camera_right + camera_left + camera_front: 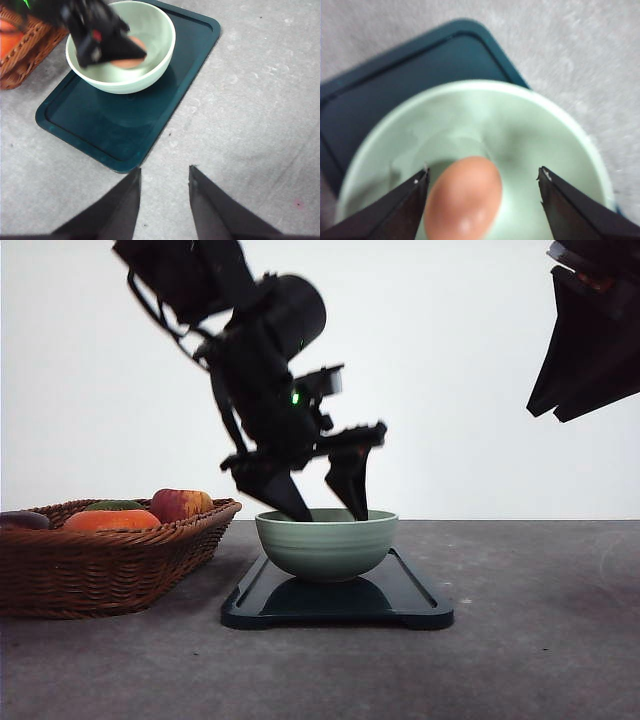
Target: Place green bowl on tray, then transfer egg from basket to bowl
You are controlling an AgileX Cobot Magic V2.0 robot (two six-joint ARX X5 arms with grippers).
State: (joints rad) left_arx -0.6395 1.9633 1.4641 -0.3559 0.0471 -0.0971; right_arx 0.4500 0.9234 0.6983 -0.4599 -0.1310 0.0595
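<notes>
now green bowl (326, 543) sits on tray (415, 598), egg (463, 197) resting inside. left tool (330, 503) spread apart over bowl, gripping nothing. right tool (165, 196) apart, raised above surface (530, 640). egg likely light, smooth, brittle; grip gently across midsection.

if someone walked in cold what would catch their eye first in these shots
First, the left pincer dipping open into the green bowl, which sits on the dark tray at the table's middle. In the left wrist view a brown egg lies in the bowl between the spread fingers, seemingly free of them. To the robot's left, the wicker basket of red and orange produce stands out, while the right pincer hangs open over bare table.
</notes>
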